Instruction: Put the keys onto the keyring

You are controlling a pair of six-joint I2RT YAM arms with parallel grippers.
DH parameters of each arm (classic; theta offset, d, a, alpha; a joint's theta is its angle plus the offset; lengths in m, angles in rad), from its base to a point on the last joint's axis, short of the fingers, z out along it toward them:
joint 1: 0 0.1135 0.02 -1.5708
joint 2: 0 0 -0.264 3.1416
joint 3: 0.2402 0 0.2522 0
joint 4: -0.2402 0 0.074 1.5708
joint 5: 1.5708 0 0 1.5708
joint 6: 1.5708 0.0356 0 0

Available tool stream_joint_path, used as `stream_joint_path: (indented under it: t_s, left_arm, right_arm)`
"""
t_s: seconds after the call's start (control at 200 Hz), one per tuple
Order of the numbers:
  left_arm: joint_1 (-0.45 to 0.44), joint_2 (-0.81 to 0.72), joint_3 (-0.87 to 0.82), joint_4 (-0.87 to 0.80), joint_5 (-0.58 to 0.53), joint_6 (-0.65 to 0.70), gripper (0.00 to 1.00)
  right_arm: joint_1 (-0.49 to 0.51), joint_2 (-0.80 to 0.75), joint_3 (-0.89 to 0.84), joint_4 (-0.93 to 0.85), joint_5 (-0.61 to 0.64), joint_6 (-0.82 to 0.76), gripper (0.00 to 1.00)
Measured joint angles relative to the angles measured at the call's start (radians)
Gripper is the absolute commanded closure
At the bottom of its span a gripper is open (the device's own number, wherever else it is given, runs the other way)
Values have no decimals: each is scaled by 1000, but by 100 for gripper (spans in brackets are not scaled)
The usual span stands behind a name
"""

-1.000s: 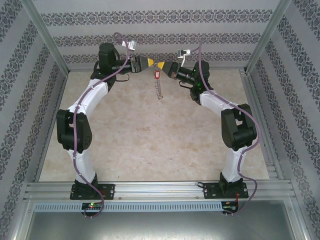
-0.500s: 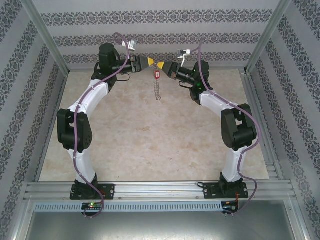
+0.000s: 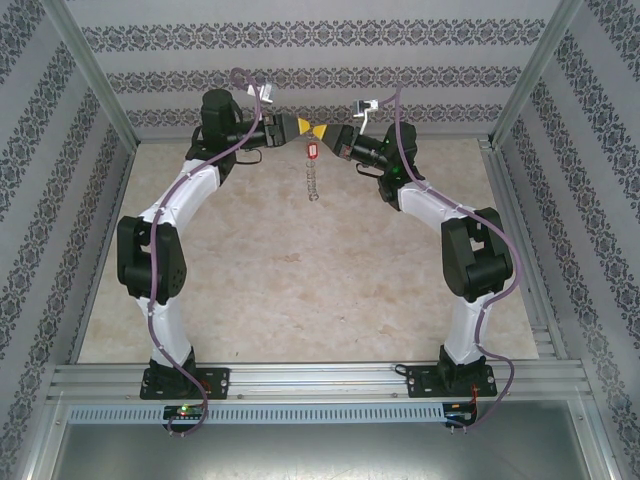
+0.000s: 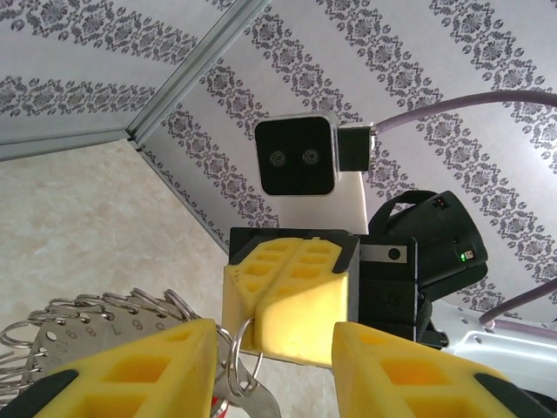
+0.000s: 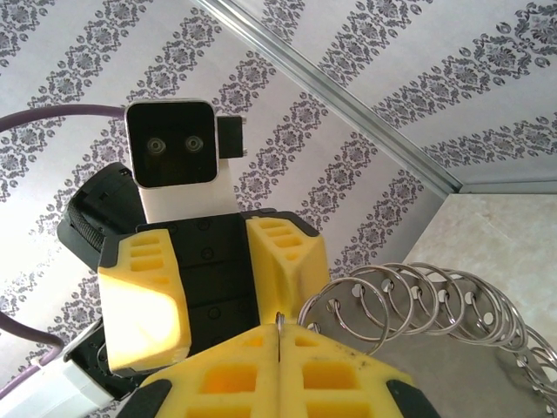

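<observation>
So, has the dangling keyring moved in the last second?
Yes. In the top view the lower end of the keyring has swung slightly left, away from the right frame post.

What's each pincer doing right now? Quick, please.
Left pincer: open, nothing clamped between its fingers.
Right pincer: closed, holding the keyring by its wire.

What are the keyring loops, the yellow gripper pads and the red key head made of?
Keyring: looks like bright steel wire; thin silvery coils with sharp glints.
Gripper pads: probably moulded or printed plastic or rubber; matte yellow with recessed pockets.
Key head: red, likely plastic, but too small to be sure.
</observation>
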Motion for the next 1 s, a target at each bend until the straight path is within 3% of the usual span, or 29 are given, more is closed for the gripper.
stream_joint_path:
  t_s: [0.195, 0.685, 0.769, 0.849, 0.999]
  left_arm:
    - [-9, 8, 0, 0, 0, -6, 61]
    - [-9, 11, 0, 2, -1, -21, 91]
    - [-9, 12, 0, 6, 0, -23, 100]
    - [-9, 12, 0, 9, 0, -25, 100]
    - [-10, 14, 0, 44, 5, -46, 100]
  right_arm:
    - [4, 0, 0, 0, 0, 0, 100]
    - [4, 0, 0, 6, -2, 0, 100]
    - [4, 0, 0, 7, -3, 0, 100]
    - [3, 0, 0, 9, -6, 0, 100]
    - [0, 0, -1, 25, -7, -1, 72]
